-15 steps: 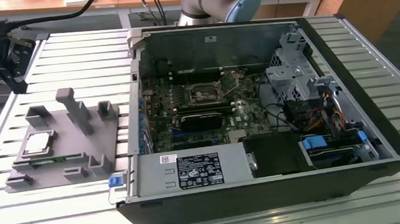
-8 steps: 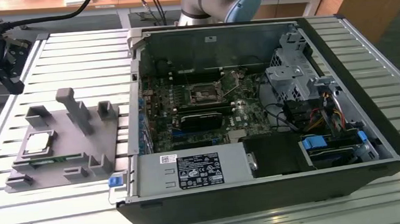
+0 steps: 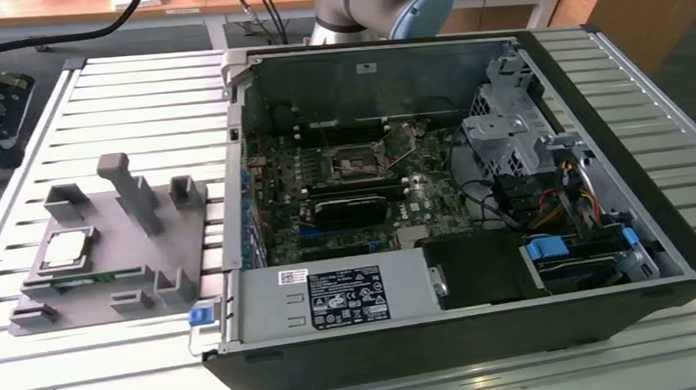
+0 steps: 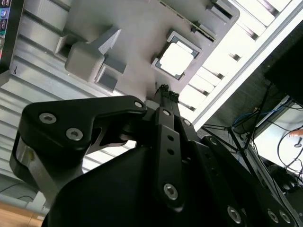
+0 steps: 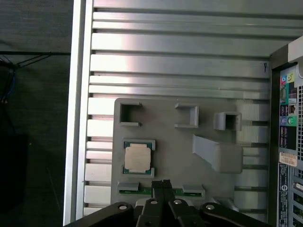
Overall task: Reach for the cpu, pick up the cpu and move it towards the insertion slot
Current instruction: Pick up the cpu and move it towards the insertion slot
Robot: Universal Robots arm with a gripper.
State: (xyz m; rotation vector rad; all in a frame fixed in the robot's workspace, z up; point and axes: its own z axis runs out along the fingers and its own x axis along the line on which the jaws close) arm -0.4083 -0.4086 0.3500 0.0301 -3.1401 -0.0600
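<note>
Fingers [image 5: 158, 190] closed together, empty, gripper [image 5: 162, 182] near cpu [image 5: 138, 157], cpu in grey tray [image 5: 175, 137] pocket, insertion slot [image 3: 355, 165] in pc case [image 3: 455, 352], well apart.

The desk [image 3: 124, 91] is a silvery metal top made of long parallel slats with dark grooves between them, closed off along its edge by a plain rail. Two things lie directly on it. On the exterior view's left is a flat grey fixture plate [image 3: 122, 254] with moulded upright blocks and small open-sided pockets rising from it. It sits square to the slats, near the desk's edge rail. On the exterior view's right is a black computer case [image 3: 455, 356], lying on its side with the open face up (it covers much of the desk). In the first wrist view a narrow strip of bare slats separates plate and case.
</note>
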